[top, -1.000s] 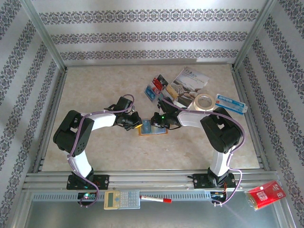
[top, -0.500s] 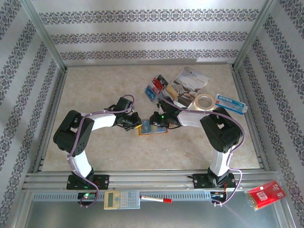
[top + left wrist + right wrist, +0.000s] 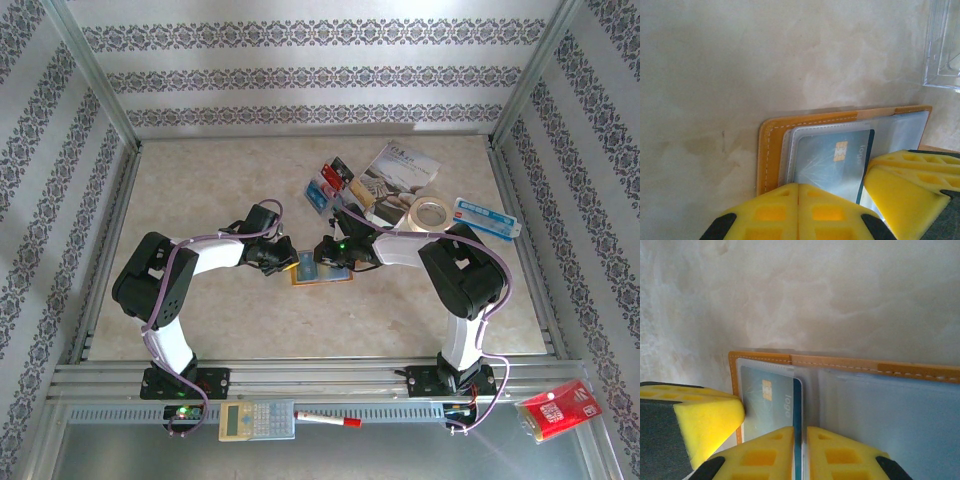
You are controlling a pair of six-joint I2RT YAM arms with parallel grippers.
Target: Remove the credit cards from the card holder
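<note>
The right gripper (image 3: 800,440) was partly open over a teal credit card (image 3: 767,407), whose thin long edge lined up with the slit between its yellow fingers. The card lay flat, chip up, in a clear sleeve on one leaf of the open orange card holder (image 3: 850,363). The left gripper (image 3: 798,195) had its fingers pressed together at the holder's outer edge, beside that same leaf. Whether it pinched the holder could not be told. The holder lay flat on the table (image 3: 200,190), with both grippers meeting over it. Beyond the holder, apart from it, lay more credit cards (image 3: 328,183), and a brochure (image 3: 395,172) lay farther from the holder than they did.
</note>
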